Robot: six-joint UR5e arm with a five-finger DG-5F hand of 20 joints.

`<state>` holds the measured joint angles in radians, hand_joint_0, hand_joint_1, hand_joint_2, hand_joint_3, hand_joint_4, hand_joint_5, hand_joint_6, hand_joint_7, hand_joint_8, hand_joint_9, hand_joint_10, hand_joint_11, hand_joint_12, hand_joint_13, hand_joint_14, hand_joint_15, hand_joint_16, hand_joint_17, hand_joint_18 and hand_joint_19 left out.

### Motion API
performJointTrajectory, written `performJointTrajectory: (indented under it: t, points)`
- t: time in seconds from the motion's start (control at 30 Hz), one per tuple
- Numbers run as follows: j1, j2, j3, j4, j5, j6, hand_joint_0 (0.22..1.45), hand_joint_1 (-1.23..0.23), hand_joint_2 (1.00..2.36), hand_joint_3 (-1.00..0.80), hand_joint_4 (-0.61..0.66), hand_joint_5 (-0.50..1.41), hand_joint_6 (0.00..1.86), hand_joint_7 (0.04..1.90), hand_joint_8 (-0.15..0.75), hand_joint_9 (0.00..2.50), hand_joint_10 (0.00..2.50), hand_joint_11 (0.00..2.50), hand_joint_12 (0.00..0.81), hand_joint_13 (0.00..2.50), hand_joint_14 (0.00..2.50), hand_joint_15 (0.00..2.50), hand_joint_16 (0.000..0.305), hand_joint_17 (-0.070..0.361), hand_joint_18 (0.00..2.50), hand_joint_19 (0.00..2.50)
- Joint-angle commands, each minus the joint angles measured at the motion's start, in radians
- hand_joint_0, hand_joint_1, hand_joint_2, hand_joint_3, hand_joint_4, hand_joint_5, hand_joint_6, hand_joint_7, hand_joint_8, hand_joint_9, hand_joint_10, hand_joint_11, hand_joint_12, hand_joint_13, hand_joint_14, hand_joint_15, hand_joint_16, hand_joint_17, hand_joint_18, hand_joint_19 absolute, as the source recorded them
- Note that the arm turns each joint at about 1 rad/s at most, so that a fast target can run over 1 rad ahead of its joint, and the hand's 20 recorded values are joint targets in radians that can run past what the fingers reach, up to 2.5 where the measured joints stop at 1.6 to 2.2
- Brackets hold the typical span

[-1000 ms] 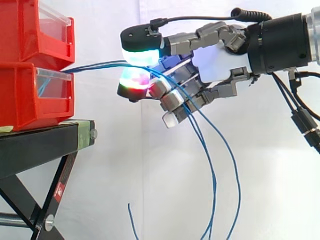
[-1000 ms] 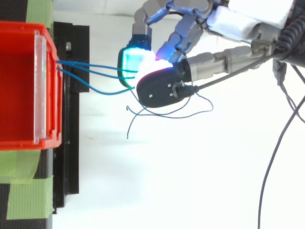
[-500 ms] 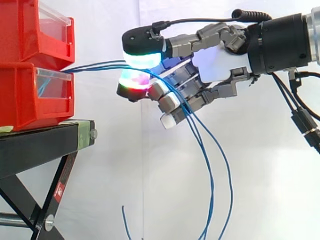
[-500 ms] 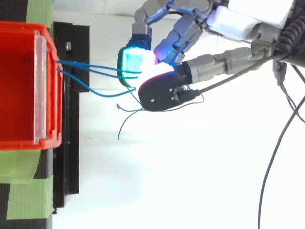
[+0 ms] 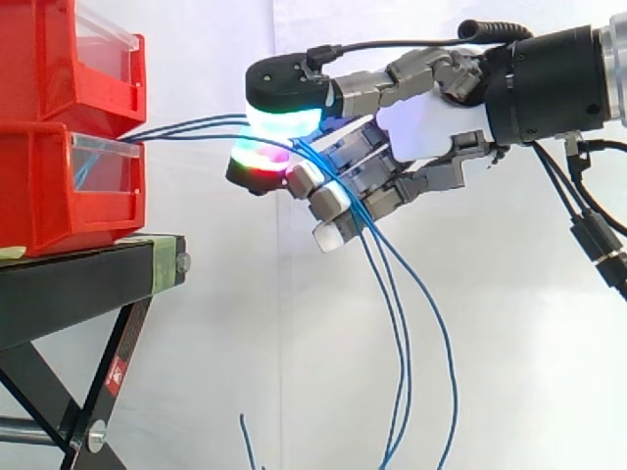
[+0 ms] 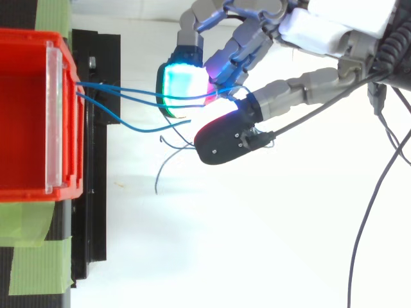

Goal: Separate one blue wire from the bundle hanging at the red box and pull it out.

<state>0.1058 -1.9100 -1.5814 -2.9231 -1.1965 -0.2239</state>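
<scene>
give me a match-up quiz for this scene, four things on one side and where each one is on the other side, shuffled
Things
1. blue wires
2. red bins
3. robot hand
4. green tape

Places
A. stacked on the black stand
B. stuck down on the stand beside the bins
C. coming in from the right edge of the side view
D. running out of the lower bin's front, then hanging down

Pairs: 1-D, 2-A, 3-C, 4-B

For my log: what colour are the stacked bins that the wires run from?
The bins are red, clearest in the side view.
</scene>
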Motion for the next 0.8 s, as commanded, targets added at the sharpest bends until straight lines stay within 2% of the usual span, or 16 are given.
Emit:
performJointTrajectory:
  t: [0.0, 0.13, 0.37, 0.77]
  points:
    - [0.0, -0.001, 0.0, 0.001, 0.0, 0.0, 0.58, -0.87, 1.0, -0.45, 0.2, -0.24, 0.91, 1.0, 0.35, 0.98, 0.02, 1.33, 0.448, 1.09, 0.03, 1.12, 0.06, 0.134, 0.8, 0.66]
    - [0.0, -0.001, 0.0, 0.001, 0.0, 0.0, 0.57, -0.83, 1.0, -0.46, 0.2, -0.24, 0.91, 0.99, 0.351, 1.0, 0.02, 1.33, 0.451, 1.11, 0.03, 1.12, 0.06, 0.134, 0.81, 0.67]
    - [0.0, 0.0, 0.0, 0.001, 0.0, 0.0, 0.6, -0.71, 1.01, -0.38, 0.19, -0.22, 0.92, 0.98, 0.351, 1.07, 0.02, 1.32, 0.441, 1.14, 0.03, 1.11, 0.058, 0.13, 0.82, 0.69]
    - [0.0, -0.001, 0.0, -0.001, 0.002, 0.0, 0.63, -0.72, 1.02, -0.28, 0.17, -0.22, 0.92, 0.99, 0.351, 1.09, 0.02, 1.33, 0.443, 1.15, 0.03, 1.12, 0.058, 0.13, 0.83, 0.68]
